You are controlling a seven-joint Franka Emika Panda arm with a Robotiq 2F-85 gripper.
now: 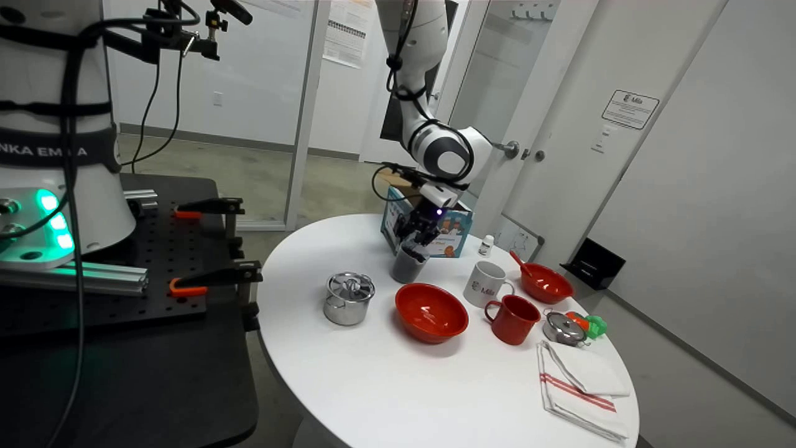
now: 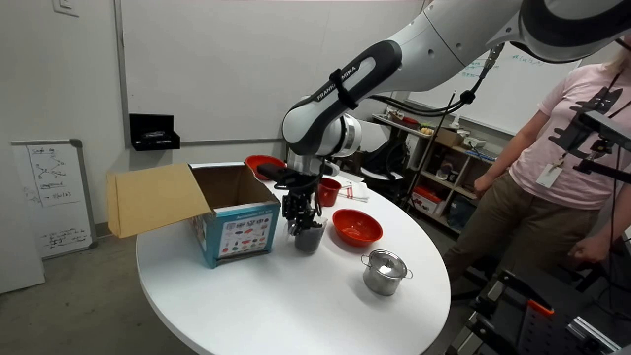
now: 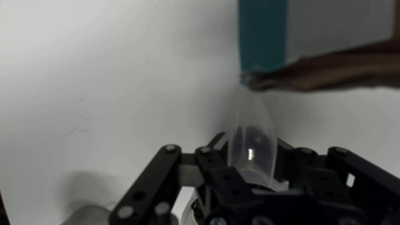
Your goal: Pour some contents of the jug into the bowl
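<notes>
A small dark grey jug [image 1: 407, 266] [image 2: 309, 241] stands upright on the white table in both exterior views. My gripper [image 2: 297, 228] is lowered at its handle side, pointing down. In the wrist view the jug's clear handle [image 3: 251, 156] lies between the black fingers [image 3: 282, 159], which close in against it from both sides. Part of the jug's pale rim [image 3: 188, 212] shows lower down, with something dark inside that I cannot make out. The wide glossy red bowl [image 1: 429, 314] [image 2: 357, 229] sits a short way from the jug, apart from it; its inside shows nothing in it.
Close beside the gripper stands a blue box [image 2: 246, 234] with an open brown flap; its corner [image 3: 264, 40] shows in the wrist view. Around the bowl are a silver lidded pot [image 1: 348, 302], a white mug [image 1: 486, 283] and a red mug [image 1: 513, 320]. Folded towels [image 1: 581, 392] lie farther off.
</notes>
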